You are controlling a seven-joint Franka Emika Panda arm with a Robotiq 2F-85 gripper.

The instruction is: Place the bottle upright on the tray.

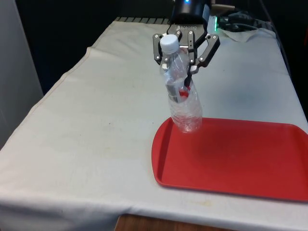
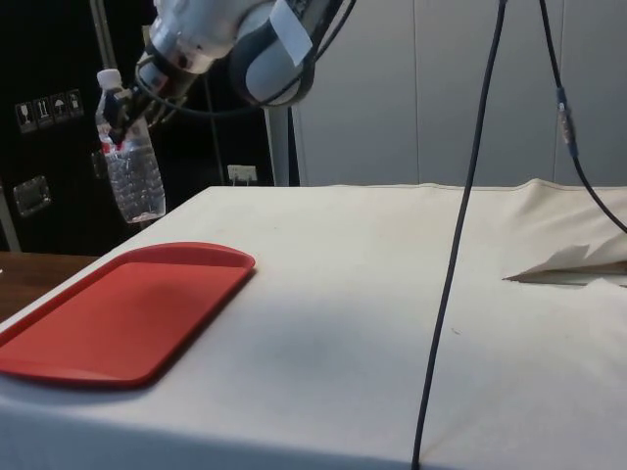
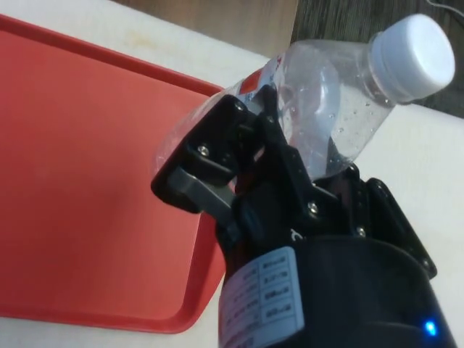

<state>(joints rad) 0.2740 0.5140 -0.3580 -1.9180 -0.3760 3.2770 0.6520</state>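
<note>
Gripper: the gripper (image 1: 183, 72) is closed around the upper body of the bottle (image 1: 183, 98), just below the shoulder; in the wrist view one finger (image 3: 210, 156) is seen pressed against the plastic.
Bottle: a clear plastic bottle with a white cap (image 1: 169, 43) and a red-marked label is held in the air, cap uppermost, slightly tilted with its base swung towards the tray.
Position: in the side view the bottle's base is seen hanging clear above the tray's (image 2: 127, 304) far edge; no contact is made yet.
Tray: a red tray (image 1: 231, 159) lies flat on the white cloth (image 1: 96, 120), at the front view's right.
Step in hand: carrying the bottle over the tray, by the look of it.
Advice: the bottle is best brought further inside the rim, so the base is not set on the raised lip; the tilt is best corrected to vertical before lowering; release is best delayed until the base is resting flat, since a light, empty-looking bottle is easily toppled.
</note>
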